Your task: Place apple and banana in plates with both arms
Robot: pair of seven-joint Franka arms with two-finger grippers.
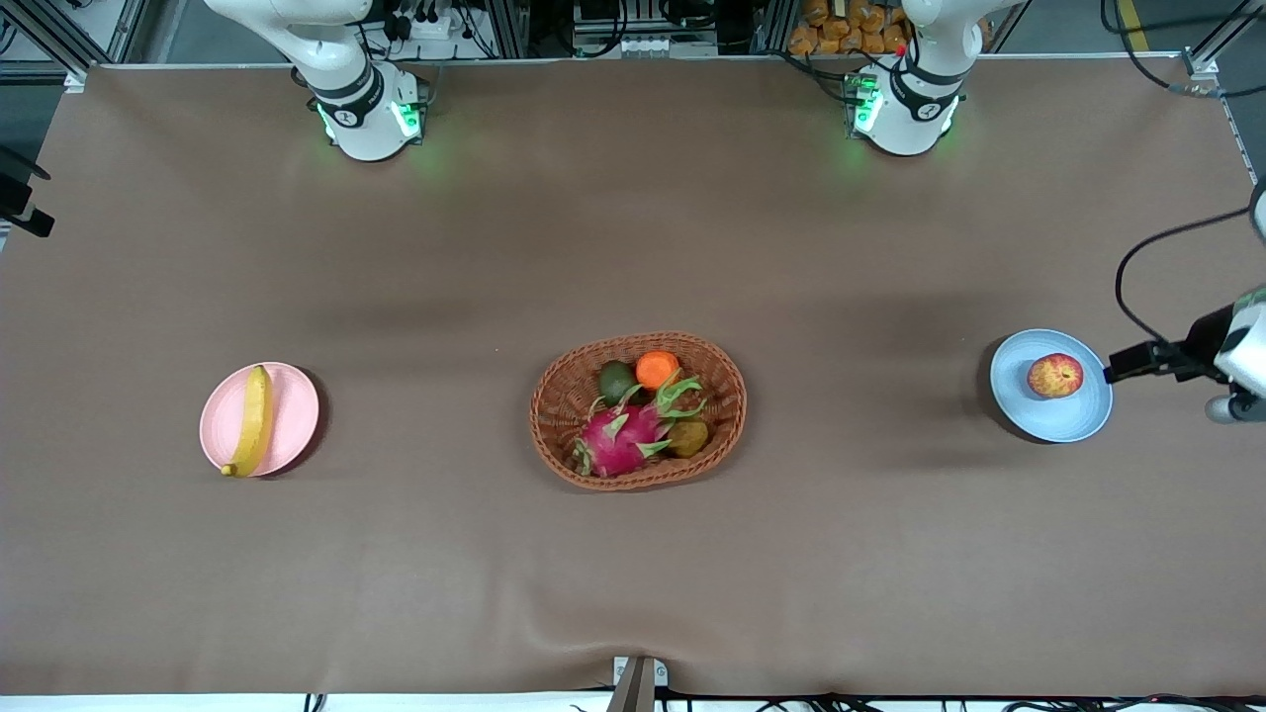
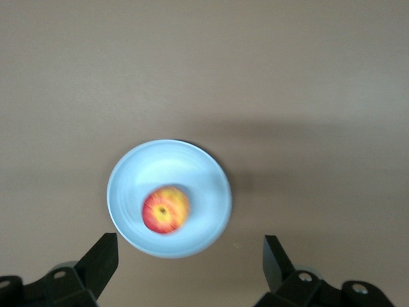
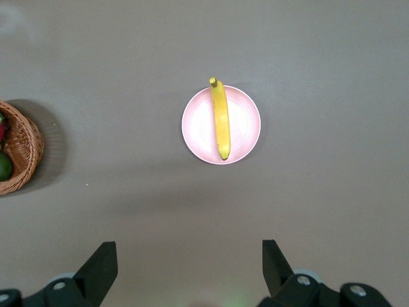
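Observation:
The apple (image 1: pixel 1055 376), red with yellow blotches, lies in the pale blue plate (image 1: pixel 1083 413) at the left arm's end of the table. It also shows in the left wrist view (image 2: pixel 166 210), in the blue plate (image 2: pixel 134 179). My left gripper (image 2: pixel 190 243) is open and empty, up in the air beside that plate's edge. The banana (image 1: pixel 254 420) lies across the pale pink plate (image 1: pixel 297 415) at the right arm's end. My right gripper (image 3: pixel 188 246) is open and empty, high over the table, with the banana (image 3: pixel 220 118) and pink plate (image 3: pixel 246 121) in its view.
An oval woven basket (image 1: pixel 566 391) stands mid-table between the plates. It holds an orange (image 1: pixel 657 369), a green fruit (image 1: pixel 617 381), a pink dragon fruit (image 1: pixel 621 438) and a brownish fruit (image 1: pixel 688 436). The basket's edge also shows in the right wrist view (image 3: pixel 25 150).

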